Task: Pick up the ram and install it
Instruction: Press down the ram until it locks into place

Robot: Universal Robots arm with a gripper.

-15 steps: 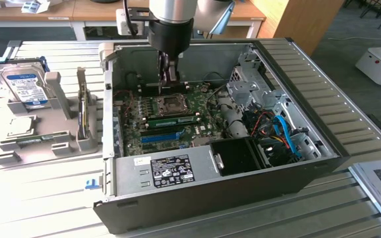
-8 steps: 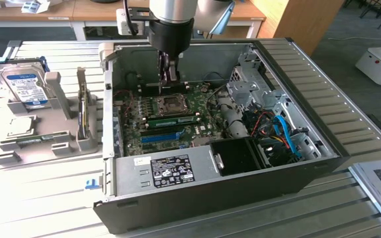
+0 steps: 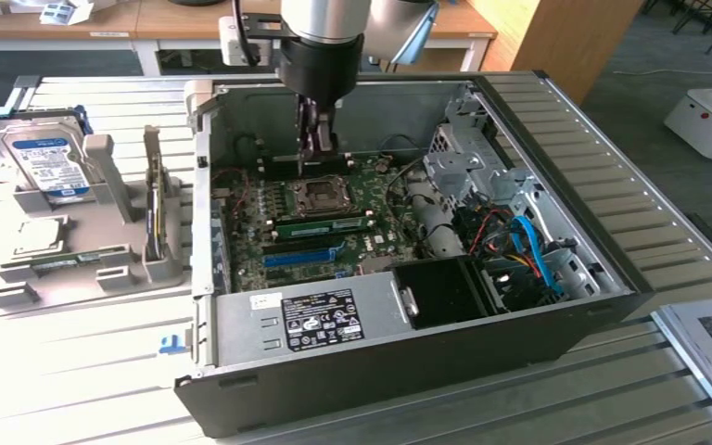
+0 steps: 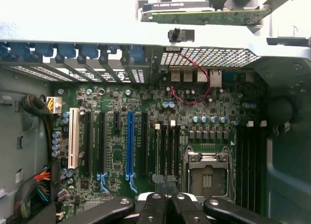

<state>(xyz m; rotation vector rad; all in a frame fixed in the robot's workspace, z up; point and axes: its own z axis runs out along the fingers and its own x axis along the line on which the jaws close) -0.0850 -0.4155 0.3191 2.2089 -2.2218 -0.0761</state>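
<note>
The ram (image 3: 322,222), a long green stick with black chips, stands on edge in a slot on the motherboard (image 3: 369,246), between the CPU socket (image 3: 320,192) and the blue slot (image 3: 300,256). My gripper (image 3: 318,148) hangs inside the open computer case above the board, behind the socket, apart from the ram. Its fingers are shut with nothing between them. In the wrist view the gripper (image 4: 164,181) points down in line with the row of black memory slots (image 4: 165,146) beside the CPU socket (image 4: 206,175).
A grey holder (image 3: 96,278) at the exterior view's left carries a hard drive (image 3: 44,162), a CPU (image 3: 34,234), a second green stick (image 3: 78,258) standing on edge and an upright card (image 3: 155,218). Case walls, the drive cage (image 3: 467,158), cables (image 3: 523,250) and the power supply (image 3: 319,320) hem in the board.
</note>
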